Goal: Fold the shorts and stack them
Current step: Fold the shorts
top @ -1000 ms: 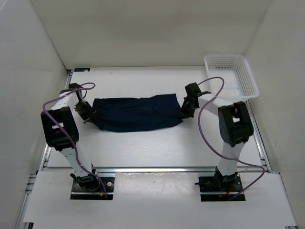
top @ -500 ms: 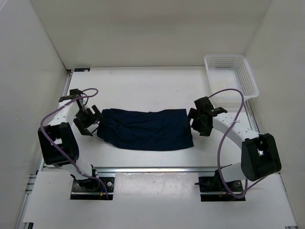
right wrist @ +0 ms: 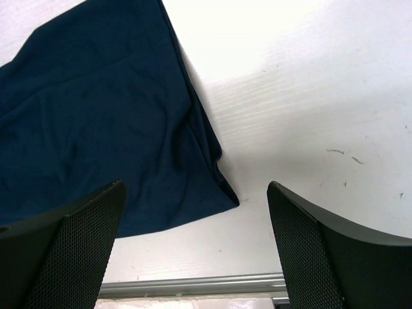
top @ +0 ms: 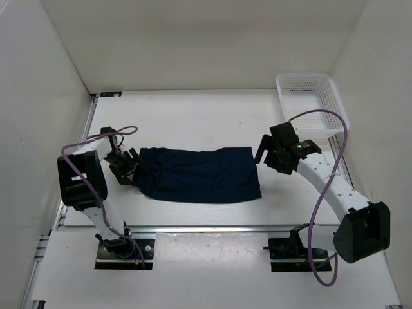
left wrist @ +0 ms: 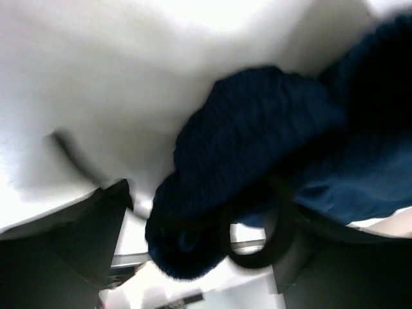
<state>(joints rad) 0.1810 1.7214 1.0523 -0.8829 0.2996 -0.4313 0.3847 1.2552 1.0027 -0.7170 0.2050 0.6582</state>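
Observation:
The dark navy shorts point(top: 199, 174) lie in a wide folded band across the middle of the table. My left gripper point(top: 125, 166) is at their left end, its jaws standing apart. In the left wrist view, which is blurred, a bunched lump of the shorts point(left wrist: 257, 135) and a black loop point(left wrist: 257, 241) lie between the jaws of the left gripper point(left wrist: 212, 251). My right gripper point(top: 273, 151) hangs open just right of the shorts, apart from them. In the right wrist view the right gripper point(right wrist: 196, 193) holds nothing, with the shorts' right corner point(right wrist: 96, 116) lying flat under it.
A white mesh basket point(top: 312, 100) stands at the back right corner. White walls close the table in on three sides. An aluminium rail point(top: 206, 227) runs along the table's near edge, between the two arm bases and the shorts.
Both grippers have opened and let go of the shorts' ends. The shorts have dropped flat and lie nearer the front. The right arm has swung out to the right.

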